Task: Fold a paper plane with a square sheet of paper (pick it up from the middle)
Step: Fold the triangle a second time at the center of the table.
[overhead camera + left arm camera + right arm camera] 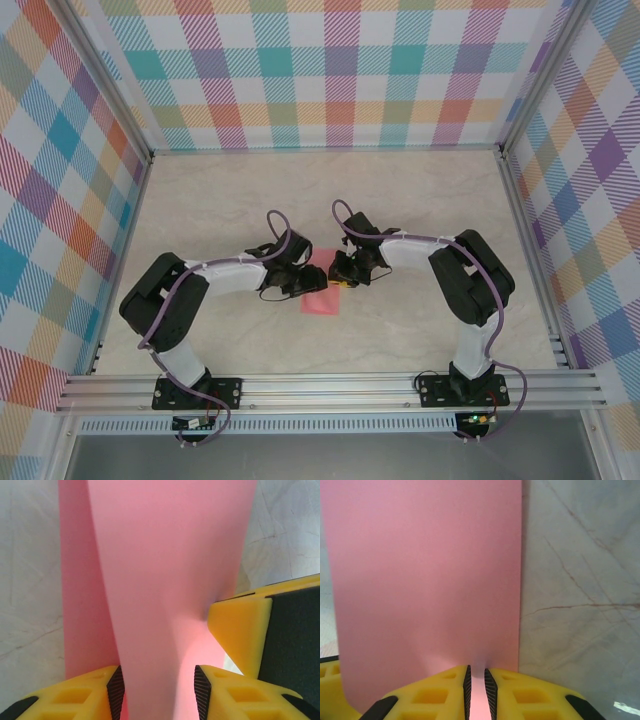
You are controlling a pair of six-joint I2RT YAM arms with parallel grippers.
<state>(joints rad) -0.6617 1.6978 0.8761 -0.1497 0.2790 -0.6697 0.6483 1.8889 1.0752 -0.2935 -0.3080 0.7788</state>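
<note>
Smooth salmon-pink paper [322, 300] lies mid-way across the pale, marble-veined table [420, 200], between both arms. The right gripper [476, 692], yellow with ribbed black pads, presses on the paper inside its edge, jaws almost closed. The left gripper [159, 695] stands half apart round a raised, tapering fold, seemingly not squeezing it.

A pale marble-patterned tabletop [420, 200] is enclosed on three sides by multicoloured plaid-patterned walls [340, 70]; its near edge is bordered by silver aluminium rails [330, 385].
</note>
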